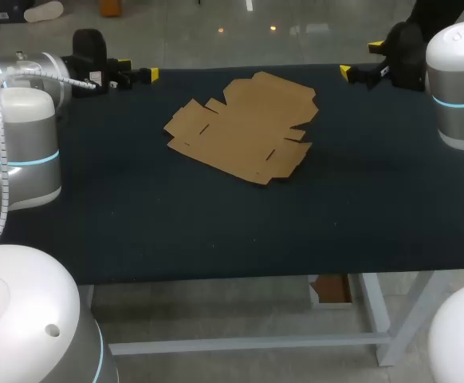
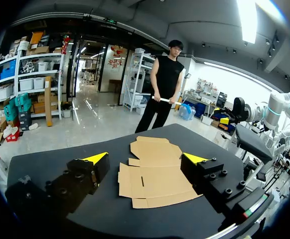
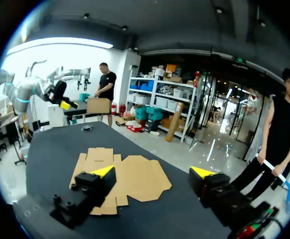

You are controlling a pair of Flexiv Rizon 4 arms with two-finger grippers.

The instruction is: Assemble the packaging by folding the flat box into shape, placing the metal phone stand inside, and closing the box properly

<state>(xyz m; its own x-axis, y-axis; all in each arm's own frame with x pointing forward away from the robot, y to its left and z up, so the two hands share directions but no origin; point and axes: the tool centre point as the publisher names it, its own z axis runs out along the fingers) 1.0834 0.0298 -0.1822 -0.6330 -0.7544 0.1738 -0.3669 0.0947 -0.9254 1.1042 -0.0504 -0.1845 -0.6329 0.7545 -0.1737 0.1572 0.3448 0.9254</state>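
At the middle of the dark tabletop (image 1: 216,231), the flat box (image 1: 244,128) lies as an unfolded sheet of cardboard, no wall yet raised. The left pincer (image 2: 146,158) and the right pincer (image 3: 155,172), each spread wide and holding nothing, hang at the tabletop's far corners, well apart from the flat box. No metal phone stand shows in any view. By this evidence no step is done: folding, loading and closing all remain.

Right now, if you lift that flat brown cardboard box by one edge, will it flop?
Probably a bit: the flat brown cardboard box is a thin sheet with cut flaps, so it likely bends. It looks light. Lying flat on the dark table, its edge may be hard to pinch.
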